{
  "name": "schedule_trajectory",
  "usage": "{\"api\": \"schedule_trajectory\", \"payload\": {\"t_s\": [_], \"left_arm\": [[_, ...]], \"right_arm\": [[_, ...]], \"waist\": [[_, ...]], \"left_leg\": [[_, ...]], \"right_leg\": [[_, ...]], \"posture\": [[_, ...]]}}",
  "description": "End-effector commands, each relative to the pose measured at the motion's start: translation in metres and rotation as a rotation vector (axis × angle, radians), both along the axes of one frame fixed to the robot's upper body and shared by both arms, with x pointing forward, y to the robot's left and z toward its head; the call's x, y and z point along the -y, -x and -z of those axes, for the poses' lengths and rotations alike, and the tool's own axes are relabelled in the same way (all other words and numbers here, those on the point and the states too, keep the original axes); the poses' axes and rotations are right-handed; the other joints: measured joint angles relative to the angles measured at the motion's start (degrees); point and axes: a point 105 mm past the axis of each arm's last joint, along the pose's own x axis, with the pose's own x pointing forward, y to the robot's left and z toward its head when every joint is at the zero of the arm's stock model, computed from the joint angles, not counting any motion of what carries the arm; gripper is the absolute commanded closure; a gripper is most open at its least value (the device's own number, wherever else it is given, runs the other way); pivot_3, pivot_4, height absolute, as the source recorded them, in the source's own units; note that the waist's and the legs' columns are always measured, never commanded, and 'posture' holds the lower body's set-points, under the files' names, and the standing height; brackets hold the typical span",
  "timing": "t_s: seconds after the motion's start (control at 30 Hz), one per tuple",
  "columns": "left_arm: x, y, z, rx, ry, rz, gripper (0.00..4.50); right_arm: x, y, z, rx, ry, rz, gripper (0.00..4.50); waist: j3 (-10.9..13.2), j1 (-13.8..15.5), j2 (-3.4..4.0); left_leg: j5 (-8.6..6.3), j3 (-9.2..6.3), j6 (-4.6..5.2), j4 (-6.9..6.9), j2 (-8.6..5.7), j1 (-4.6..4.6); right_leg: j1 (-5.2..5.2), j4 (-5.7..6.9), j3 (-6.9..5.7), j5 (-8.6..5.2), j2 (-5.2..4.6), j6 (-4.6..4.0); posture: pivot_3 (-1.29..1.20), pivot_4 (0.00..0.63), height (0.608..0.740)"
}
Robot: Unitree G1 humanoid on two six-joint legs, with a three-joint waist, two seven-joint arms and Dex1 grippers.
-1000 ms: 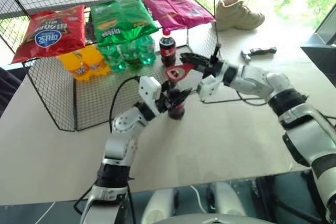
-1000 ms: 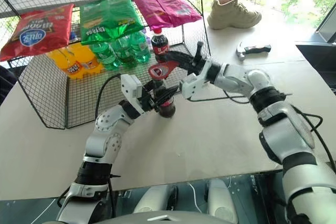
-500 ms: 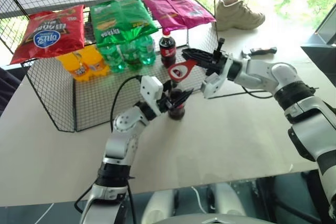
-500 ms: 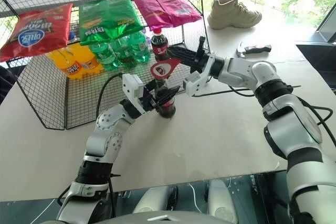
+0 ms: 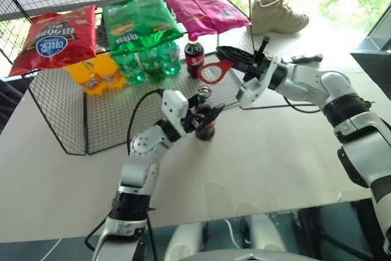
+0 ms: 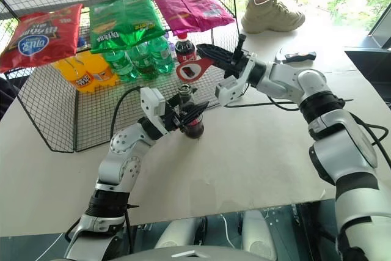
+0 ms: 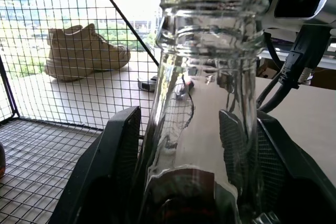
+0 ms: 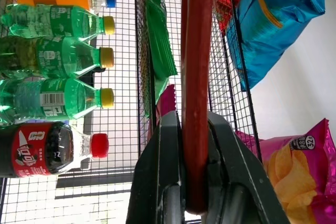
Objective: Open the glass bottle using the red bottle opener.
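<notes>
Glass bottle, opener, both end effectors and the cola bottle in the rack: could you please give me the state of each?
Glass bottle: upright on the table, mouth bare, no cap on it.
Red bottle opener: held in the air above the bottle, clear of it.
Left end effector: closed around the bottle.
Right end effector: shut on the opener's handle.
Cola bottle: upright, red cap on.

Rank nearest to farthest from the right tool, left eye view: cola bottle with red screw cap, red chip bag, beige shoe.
Measured from the right tool, shut on the red bottle opener:
1. Cola bottle with red screw cap: just to its left, at the wire rack's front.
2. Beige shoe: beyond it, to the right, on the table's far side.
3. Red chip bag: far left, atop the rack.
</notes>
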Motion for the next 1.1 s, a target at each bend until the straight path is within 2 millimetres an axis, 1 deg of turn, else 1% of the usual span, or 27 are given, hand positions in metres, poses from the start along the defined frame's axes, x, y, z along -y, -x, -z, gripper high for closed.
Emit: {"api": "schedule_trajectory", "payload": {"t_s": [0.03,0.17,0.37,0.4,0.43,0.47,0.5,0.53,1.1], "left_arm": [[0.011,0.006,0.021,-0.085,-0.02,0.054,2.25],[0.01,0.007,0.021,-0.082,-0.019,0.048,2.25],[0.009,0.008,0.02,-0.079,-0.013,0.044,2.25],[0.009,0.008,0.02,-0.078,-0.012,0.043,1.25],[0.009,0.008,0.019,-0.077,-0.011,0.041,1.06],[0.008,0.007,0.019,-0.075,-0.009,0.039,0.64],[0.008,0.007,0.019,-0.074,-0.009,0.037,0.11],[0.008,0.007,0.019,-0.073,-0.008,0.036,0.05],[0.002,0.009,0.018,-0.067,-0.008,0.018,0.05]], "right_arm": [[0.004,0.002,-0.024,0.028,-0.092,-0.002,4.5],[0.007,-0.002,-0.021,-0.018,-0.125,0.018,4.5],[0.009,-0.003,-0.009,-0.095,-0.155,0.028,4.5],[0.008,-0.003,-0.007,-0.104,-0.156,0.028,4.5],[0.008,-0.003,-0.005,-0.114,-0.158,0.03,4.5],[0.008,-0.004,-0.004,-0.121,-0.158,0.031,4.5],[0.008,-0.004,-0.003,-0.126,-0.159,0.032,4.5],[0.008,-0.004,-0.002,-0.132,-0.16,0.035,4.5],[0.009,-0.005,0.0,-0.157,-0.173,0.048,4.5]], "waist": [[0.0,0.0,0.0],[0.0,0.0,0.0],[0.0,-0.1,0.0],[0.0,-0.2,0.0],[0.0,-0.3,0.01],[0.1,-0.4,0.01],[0.1,-0.4,0.01],[0.1,-0.4,0.01],[0.2,-0.5,0.01]], "left_leg": [[0.0,0.0,0.0,0.0,0.0,0.0],[0.0,0.0,0.0,0.0,0.0,0.0],[0.0,0.01,0.01,0.0,0.0,0.0],[0.0,0.01,0.01,0.0,0.0,0.0],[0.0,0.02,0.01,0.0,0.01,0.0],[0.0,0.05,0.01,0.0,0.01,-0.02],[0.0,0.05,0.01,-0.01,0.01,-0.05],[0.0,0.05,0.01,-0.01,0.03,-0.07],[0.0,0.12,-0.01,-0.04,0.13,-0.09]], "right_leg": [[0.0,0.0,0.0,0.0,0.0,0.0],[0.0,0.0,0.0,0.0,0.0,0.0],[0.0,-0.03,0.0,0.01,0.0,0.01],[0.0,-0.03,0.01,0.01,0.0,0.01],[0.0,-0.03,0.01,0.01,0.0,0.01],[-0.03,-0.02,0.04,0.01,0.01,0.02],[-0.07,-0.01,0.04,0.01,0.02,0.02],[-0.1,0.0,0.04,0.01,0.03,0.02],[-0.17,0.0,0.09,0.01,0.1,0.02]], "posture": [[0.0,0.15,0.74],[0.0,0.15,0.74],[0.0,0.15,0.74],[0.0,0.15,0.74],[0.0,0.15,0.74],[0.0,0.15,0.74],[0.0,0.15,0.74],[0.0,0.15,0.74],[0.0,0.15,0.74]]}}
